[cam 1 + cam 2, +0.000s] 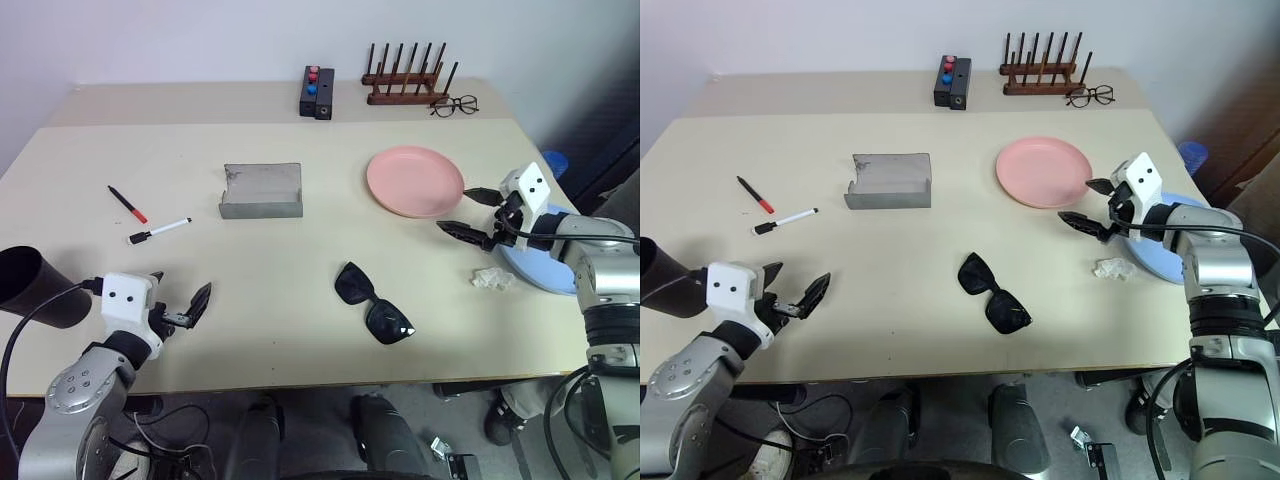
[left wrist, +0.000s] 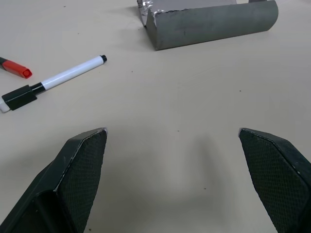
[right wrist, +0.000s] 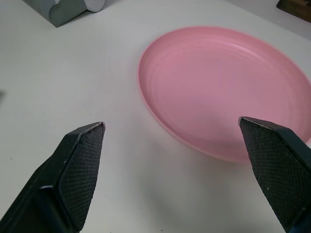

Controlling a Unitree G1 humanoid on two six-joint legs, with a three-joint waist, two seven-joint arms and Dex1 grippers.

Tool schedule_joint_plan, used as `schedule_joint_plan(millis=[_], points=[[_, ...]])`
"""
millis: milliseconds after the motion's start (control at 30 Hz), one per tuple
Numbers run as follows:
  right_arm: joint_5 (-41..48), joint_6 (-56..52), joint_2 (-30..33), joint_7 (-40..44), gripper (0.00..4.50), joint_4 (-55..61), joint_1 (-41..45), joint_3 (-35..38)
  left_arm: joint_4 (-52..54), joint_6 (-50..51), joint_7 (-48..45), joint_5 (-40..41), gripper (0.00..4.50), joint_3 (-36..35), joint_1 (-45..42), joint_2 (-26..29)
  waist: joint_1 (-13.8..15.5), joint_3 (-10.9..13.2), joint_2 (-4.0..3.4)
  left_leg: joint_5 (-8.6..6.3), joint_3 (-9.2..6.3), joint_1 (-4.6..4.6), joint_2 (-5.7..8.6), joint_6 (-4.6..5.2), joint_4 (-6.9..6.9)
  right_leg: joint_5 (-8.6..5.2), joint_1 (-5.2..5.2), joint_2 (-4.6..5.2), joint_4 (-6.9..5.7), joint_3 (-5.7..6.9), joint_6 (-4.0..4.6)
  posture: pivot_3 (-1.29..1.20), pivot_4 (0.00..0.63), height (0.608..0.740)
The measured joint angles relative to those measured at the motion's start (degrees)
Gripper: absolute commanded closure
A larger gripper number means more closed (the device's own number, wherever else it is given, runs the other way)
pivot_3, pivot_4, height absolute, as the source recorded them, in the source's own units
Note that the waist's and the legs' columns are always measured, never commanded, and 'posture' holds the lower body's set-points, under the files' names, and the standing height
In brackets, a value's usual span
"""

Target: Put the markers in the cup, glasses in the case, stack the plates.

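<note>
Plate stacking looks up first; right gripper (image 1: 1086, 204), fingers wide and empty, faces round pink plastic plate (image 1: 1044, 171); left gripper (image 1: 793, 285) equally spread, idle at 7 o'clock; next, grab its rim.

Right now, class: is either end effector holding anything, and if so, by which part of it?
Nothing is held. The left end effector is open above bare table, and the right end effector is open beside the pink plate's rim, apart from it.

I think I am working in a lab or test room: a plain beige table (image 1: 300, 320) against a bare white wall (image 1: 200, 35), with loose cables (image 1: 165, 435) on the floor under the table.
</note>
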State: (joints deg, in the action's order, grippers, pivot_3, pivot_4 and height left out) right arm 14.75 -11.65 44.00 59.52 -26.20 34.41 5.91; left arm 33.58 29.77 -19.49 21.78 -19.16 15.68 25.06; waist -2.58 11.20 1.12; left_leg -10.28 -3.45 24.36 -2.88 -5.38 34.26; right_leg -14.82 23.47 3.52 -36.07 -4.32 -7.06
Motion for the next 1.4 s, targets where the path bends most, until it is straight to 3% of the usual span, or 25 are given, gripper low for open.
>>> schedule_joint_plan(millis=[433, 633, 1000, 1200, 1400], points=[[-0.07, 2.07, -1.88, -0.12, 0.0, -0.98, 0.27, -0.16, 0.34, 0.25, 1.06, 0.07, 0.05, -0.06, 0.11, -0.27, 0.0, 0.0, 0.0, 0.0, 0.0, 0.0, 0.0, 0.0, 0.0, 0.0, -0.01, 0.0, 0.0, 0.0, -0.01, 0.0, 0.15, 0.74], [0.06, 1.98, -5.76, -0.74, 0.0, 2.55, 0.1, -1.63, -0.02, 1.95, 3.43, 0.01, 0.05, 0.0, -4.76, -0.36, 0.03, 0.0, -0.01, 0.0, -0.01, 0.0, 0.0, 0.0, 0.0, 0.02, -0.01, -0.01, -0.03, 0.0, -0.03, 0.0, 0.15, 0.74], [3.65, -5.35, -13.34, -6.1, 0.0, 21.94, -6.31, -3.58, -9.36, 12.61, 14.93, -1.58, 0.05, 1.45, -24.33, -4.77, 0.45, -0.02, 0.02, 0.02, -0.19, 0.0, -0.02, 0.01, 0.13, 0.12, -0.08, -0.15, -0.15, 0.06, -0.22, 0.0, 0.15, 0.74], [4.08, -7.03, -16.12, -8.13, 0.0, 23.88, -6.83, -5.61, -17.62, 20.27, 27.94, -5.04, 0.05, -1.42, -38.65, -9.29, 0.21, -0.03, 0.04, 0.02, -0.21, 0.0, -0.01, 0.01, 0.18, 0.15, -0.14, -0.17, -0.15, 0.06, -0.28, 0.0, 0.15, 0.74], [4.07, -7.28, -17.44, -9.07, 0.0, 23.89, -6.42, -6.81, -23.46, 25.08, 36.66, -5.36, 0.05, -7.77, -47.16, -13.91, 0.14, -0.03, 0.04, 0.02, -0.21, 0.0, -0.01, 0.01, 0.12, 0.22, -0.12, -0.16, -0.12, 0.06, -0.44, 0.0, 0.15, 0.74]])
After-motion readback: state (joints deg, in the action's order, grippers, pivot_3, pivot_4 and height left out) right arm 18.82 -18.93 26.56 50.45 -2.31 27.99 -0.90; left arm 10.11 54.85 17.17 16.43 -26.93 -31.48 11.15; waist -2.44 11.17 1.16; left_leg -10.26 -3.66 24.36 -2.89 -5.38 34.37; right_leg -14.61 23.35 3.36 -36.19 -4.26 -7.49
